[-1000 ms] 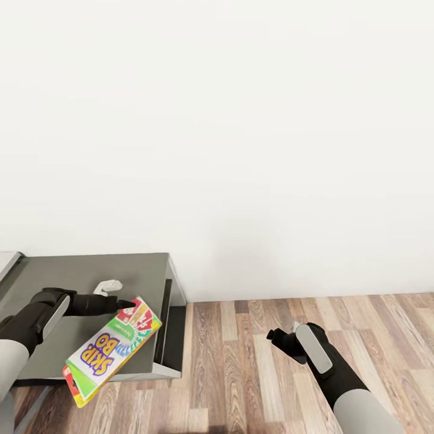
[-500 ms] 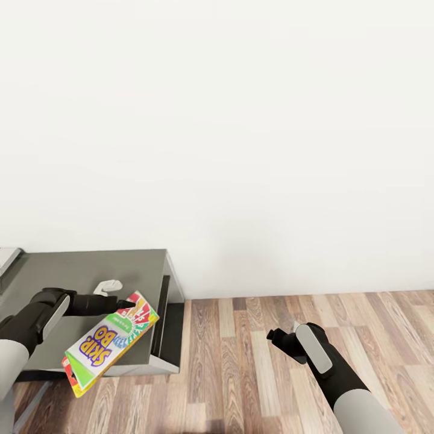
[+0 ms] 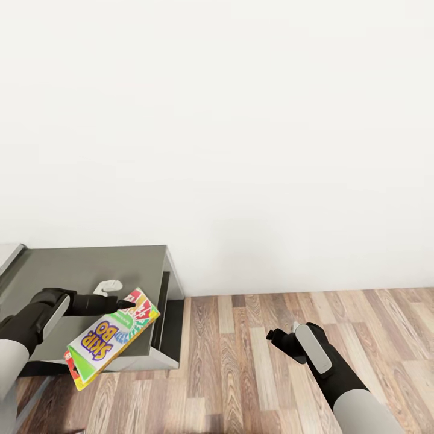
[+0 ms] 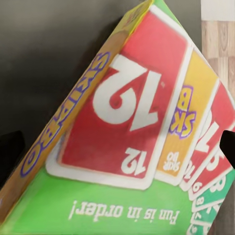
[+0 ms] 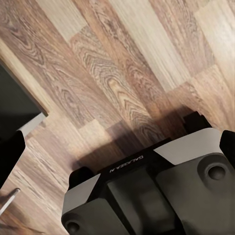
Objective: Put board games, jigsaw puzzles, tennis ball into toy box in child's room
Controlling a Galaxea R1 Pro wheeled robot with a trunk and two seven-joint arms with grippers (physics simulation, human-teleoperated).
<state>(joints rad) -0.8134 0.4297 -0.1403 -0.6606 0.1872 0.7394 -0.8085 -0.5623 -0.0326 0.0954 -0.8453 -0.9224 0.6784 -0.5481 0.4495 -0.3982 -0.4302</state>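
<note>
The left claw [image 3: 128, 303] is pinching the Skip-Bo board game [image 3: 111, 337] by one corner, the box hanging tilted over the grey counter [image 3: 84, 268] edge. Such a narrow grip is risking the box swivelling free onto the wooden floor [image 3: 241, 361]. The right claw [image 3: 274, 335] is hanging empty; I cannot tell its spread.

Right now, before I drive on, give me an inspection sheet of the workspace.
Surface: grey table, low at left; bare top, open shelf on its right end.
Job's things: Skip-Bo board game, tilted, hanging past the table's front edge.
Clutter: none on the table.
Grippers: left tool shut on the board game's top edge; right tool over the floor, nothing in it, jaws hard to judge.
Cables: nothing seen.
Surroundings: plain white wall, wood plank floor.
</note>
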